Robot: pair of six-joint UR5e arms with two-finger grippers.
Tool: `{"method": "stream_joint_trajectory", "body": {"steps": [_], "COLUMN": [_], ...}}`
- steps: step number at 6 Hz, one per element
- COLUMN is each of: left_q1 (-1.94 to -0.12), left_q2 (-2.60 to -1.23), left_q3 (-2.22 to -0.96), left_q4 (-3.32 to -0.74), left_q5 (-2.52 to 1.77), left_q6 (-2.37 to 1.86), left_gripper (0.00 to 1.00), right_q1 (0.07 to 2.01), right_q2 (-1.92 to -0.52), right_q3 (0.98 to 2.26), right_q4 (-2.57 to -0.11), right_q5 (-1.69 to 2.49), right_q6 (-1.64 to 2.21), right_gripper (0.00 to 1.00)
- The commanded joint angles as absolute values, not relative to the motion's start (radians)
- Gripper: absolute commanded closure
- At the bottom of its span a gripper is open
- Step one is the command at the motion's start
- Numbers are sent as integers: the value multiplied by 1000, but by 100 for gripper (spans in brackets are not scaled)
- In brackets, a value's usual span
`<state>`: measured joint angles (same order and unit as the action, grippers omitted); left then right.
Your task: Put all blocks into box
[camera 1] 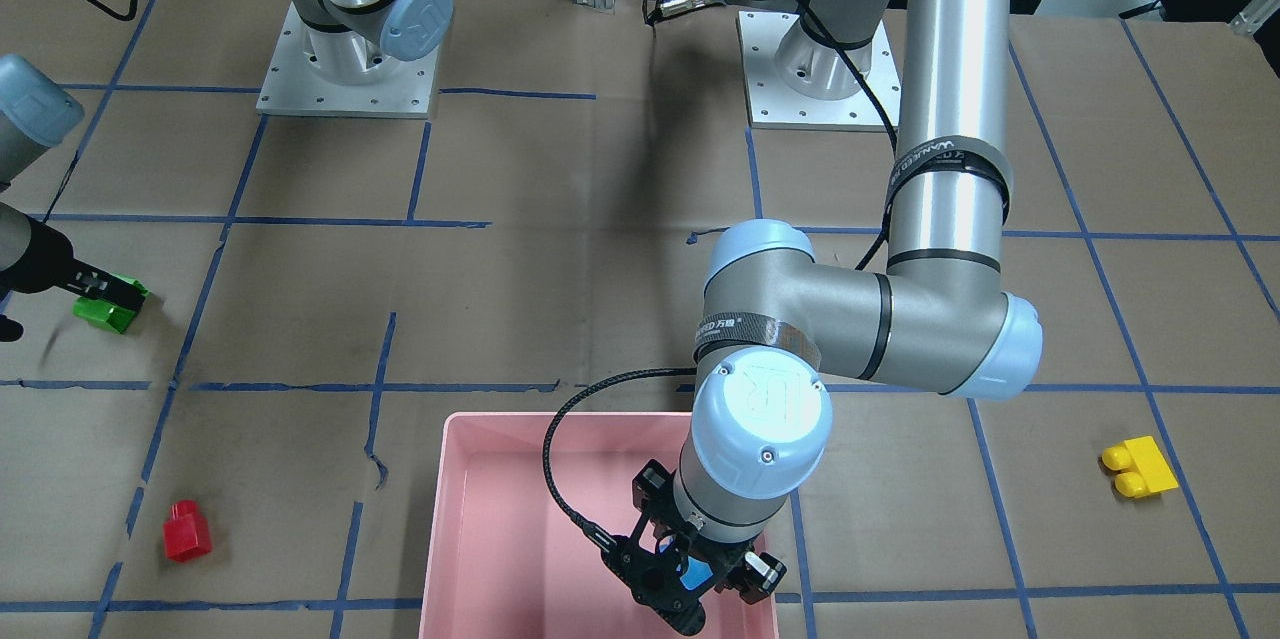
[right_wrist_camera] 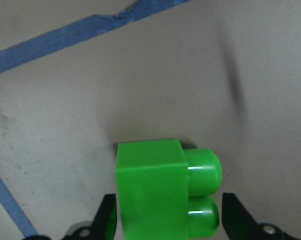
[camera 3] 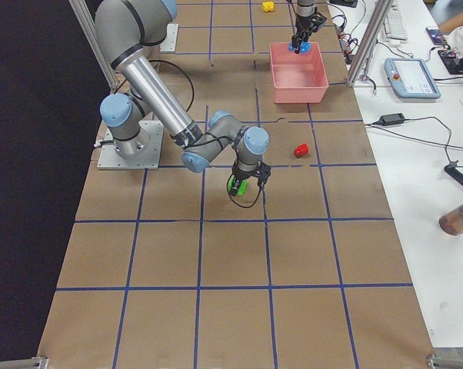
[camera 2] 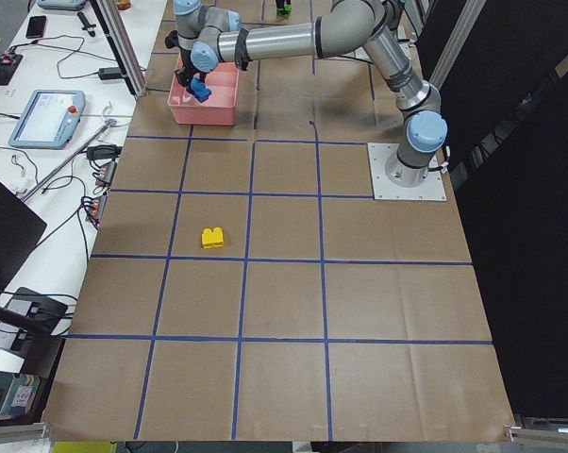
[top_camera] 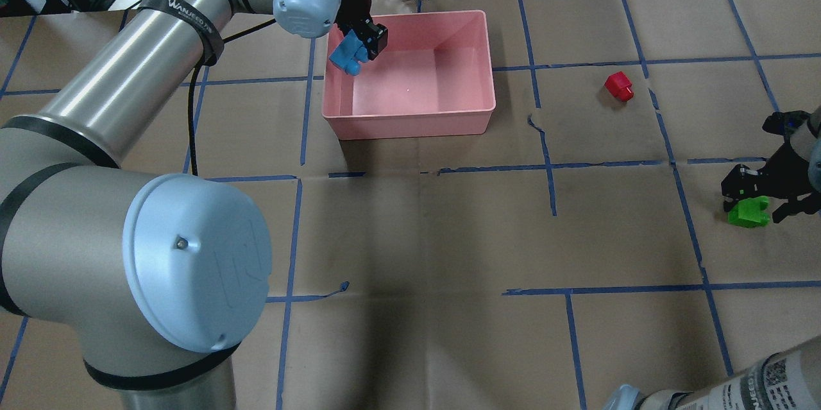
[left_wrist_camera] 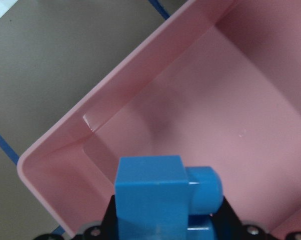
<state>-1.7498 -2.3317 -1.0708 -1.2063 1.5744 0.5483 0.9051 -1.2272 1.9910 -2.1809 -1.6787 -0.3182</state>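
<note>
We take this for a robotics lab — a brown paper-covered bench (camera 2: 284,311) gridded with blue tape (camera 2: 249,261), bolted steel arm baseplates (camera 2: 408,174), and grey teach pendants (camera 2: 45,116) among loose cables (camera 2: 48,179).

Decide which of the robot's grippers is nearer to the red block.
Right. The right gripper, at the green block, is a short way from the red block. The left gripper is letting go of the blue block over the far side of the box.

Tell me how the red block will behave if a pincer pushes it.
The red block looks like rigid plastic, so it probably won't flex. It's small, so likely light, sliding easily on the paper. One stud sticks out sideways, so it might turn rather than roll.
</note>
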Motion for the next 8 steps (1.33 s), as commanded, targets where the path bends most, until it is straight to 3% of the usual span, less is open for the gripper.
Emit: {"method": "stream_joint_trajectory", "body": {"steps": [1,2,3,5,6,8], "left_q1": [-1737,-1662,-1555,-1395,-1279,-1143], "left_q2": [-2306,-2233,-2156,-2031,-2031,-2121], "left_q3": [-1084,-1116,-1197,-1406,-1487,-1485], "left_q4": [-1221,-1245,-1246,-1145,-1082,-985], "left_q5": [1580,1586,1583,1635,1667,1666], "left_q6": [552,552,554,563,568,526], "left_gripper": [0,0,1,1,1,1], "right_q1": [905,905,905,917,937,1073], "right_q2": [-1227,-1227,-1238,-1247,-1255,-1269], "right_q3": [1988,1987,1980,1840,1757,1573], "right_q4": [-2181,-2181,-2180,-2130,-2053,-1898], "right_q5": [-1678,-1678,-1678,-1677,-1661,-1613], "right_q6": [-318,-319,-315,-314,-316,-310], "right_gripper": [46,59,65,65,64,64]}}
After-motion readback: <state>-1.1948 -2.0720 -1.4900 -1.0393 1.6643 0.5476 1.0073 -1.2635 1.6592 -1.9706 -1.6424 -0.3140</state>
